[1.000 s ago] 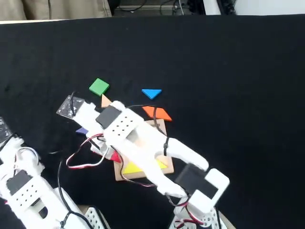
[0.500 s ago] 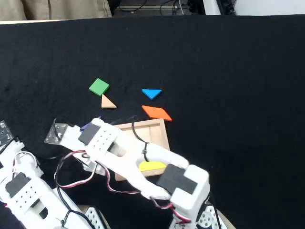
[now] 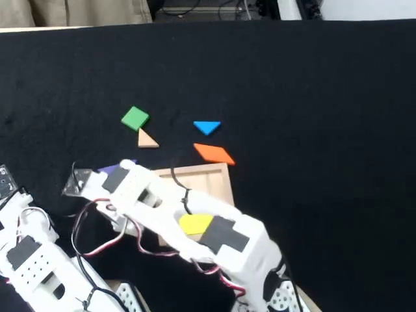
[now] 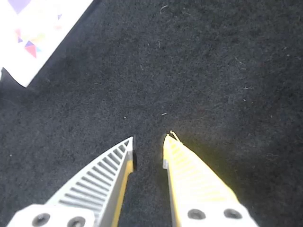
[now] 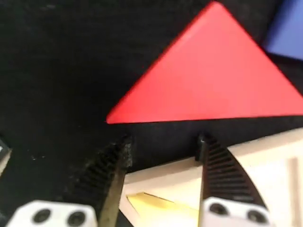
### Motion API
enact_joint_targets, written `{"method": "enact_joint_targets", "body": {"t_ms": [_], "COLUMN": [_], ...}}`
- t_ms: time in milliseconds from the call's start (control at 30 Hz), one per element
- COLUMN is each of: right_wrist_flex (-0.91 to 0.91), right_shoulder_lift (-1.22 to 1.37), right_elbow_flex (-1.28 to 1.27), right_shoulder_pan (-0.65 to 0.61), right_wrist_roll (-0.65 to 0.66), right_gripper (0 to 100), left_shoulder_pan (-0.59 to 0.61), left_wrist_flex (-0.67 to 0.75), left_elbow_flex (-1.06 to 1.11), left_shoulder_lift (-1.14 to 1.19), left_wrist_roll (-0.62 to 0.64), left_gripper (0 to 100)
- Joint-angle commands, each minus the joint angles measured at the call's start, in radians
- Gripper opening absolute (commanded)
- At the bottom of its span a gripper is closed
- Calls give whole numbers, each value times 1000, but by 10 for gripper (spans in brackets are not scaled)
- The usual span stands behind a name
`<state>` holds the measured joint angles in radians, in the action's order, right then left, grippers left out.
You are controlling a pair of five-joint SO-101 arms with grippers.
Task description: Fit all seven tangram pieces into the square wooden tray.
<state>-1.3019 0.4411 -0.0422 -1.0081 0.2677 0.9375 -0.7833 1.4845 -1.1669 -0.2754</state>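
swung back leftward, the right fingers (image 5: 215, 161) hang spread over the tray (image 5: 175, 177) corner, with the red triangle (image 5: 213, 80) on the surface (image 5: 57, 56) just beyond it. left fingers (image 4: 184, 170) hover slightly apart.

Seven pieces: green square (image 3: 135, 118), tan triangle (image 3: 147, 139), blue triangle (image 3: 207, 127), red triangle (image 5: 213, 80), orange parallelogram (image 3: 214, 154), yellow piece (image 3: 194, 224), purple piece (image 5: 286, 30). One tray (image 3: 221, 171), one paper sheet (image 4: 31, 35). Two arms: left arm (image 3: 32, 260), right arm (image 3: 156, 190).
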Motion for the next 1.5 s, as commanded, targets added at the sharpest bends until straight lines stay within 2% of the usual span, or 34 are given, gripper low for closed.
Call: {"method": "enact_joint_targets", "body": {"t_ms": [0,100,167,267,333,467,567,733,833,1000,1167,1300,1467], "right_wrist_flex": [-124,-285,-387,-463,-459,-457,-457,-408,-281,-48,118,193,219], "right_shoulder_lift": [-68,-168,-251,-386,-489,-645,-710,-725,-733,-734,-731,-733,-731], "right_elbow_flex": [136,260,338,412,415,414,395,171,-35,-289,-441,-504,-529], "right_shoulder_pan": [37,54,77,155,255,500,683,872,931,971,973,973,973], "right_wrist_roll": [12,29,94,147,146,144,143,101,87,23,-48,-58,-58], "right_gripper": [218,217,206,110,11,50,49,49,49,49,49,49,49], "left_shoulder_pan": [-4,-51,-117,-271,-426,-733,-832,-900,-940,-946,-839,-759,-762], "left_wrist_flex": [6,-2,-5,-77,-206,-408,-440,-445,-442,-448,-410,-397,-282], "left_elbow_flex": [-15,-64,-105,-186,-265,-409,-438,-424,-404,-398,-441,-553,-587], "left_shoulder_lift": [-11,-11,-11,0,0,0,2,2,2,25,308,606,690], "left_wrist_roll": [2,55,106,155,155,135,135,137,141,141,132,26,17], "left_gripper": [115,115,116,116,116,119,120,139,193,224,256,256,259]}}
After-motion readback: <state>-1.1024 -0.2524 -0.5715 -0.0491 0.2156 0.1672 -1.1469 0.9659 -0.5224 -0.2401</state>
